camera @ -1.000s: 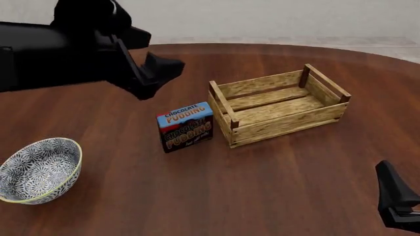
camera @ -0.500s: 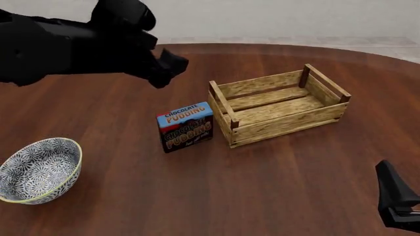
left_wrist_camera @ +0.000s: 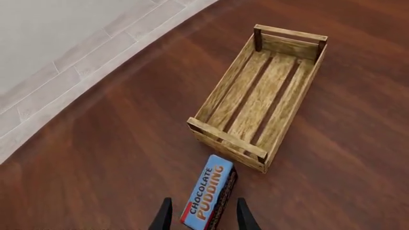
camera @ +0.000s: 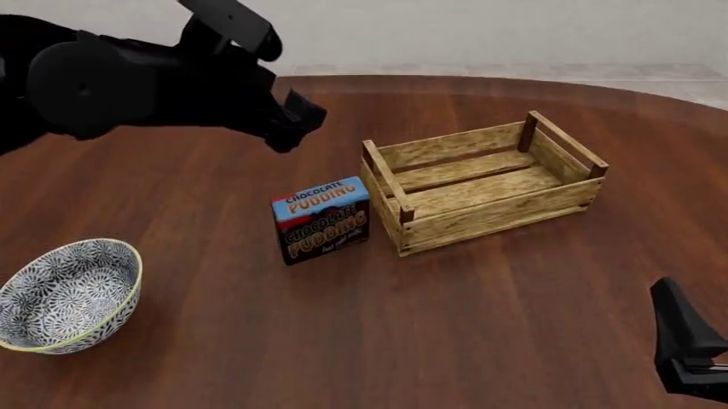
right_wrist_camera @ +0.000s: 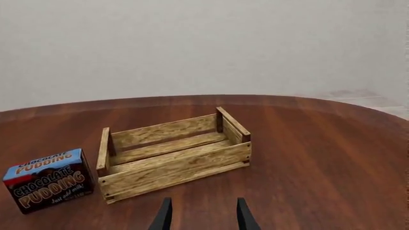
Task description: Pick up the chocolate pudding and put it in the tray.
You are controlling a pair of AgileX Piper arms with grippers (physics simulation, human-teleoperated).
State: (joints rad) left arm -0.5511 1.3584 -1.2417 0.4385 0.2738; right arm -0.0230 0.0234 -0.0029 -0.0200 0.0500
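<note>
Our left gripper (left_wrist_camera: 200,218) hangs spread above the chocolate pudding (camera: 320,219), which stands just beside the tray (camera: 483,181). Descending off-centre, we risk toppling the carton against the crate.

You've got the chocolate pudding (camera: 322,219) standing upright on the worktop, blue top band, brown front with orange lettering, just beside the tray's (camera: 492,217) short left end. Tray is a light slatted wooden crate, nothing inside.

Left gripper (camera: 298,126): raised over the table, fingers parted, pointing down. Right gripper (right_wrist_camera: 200,215): low at near right, fingers parted.
</note>
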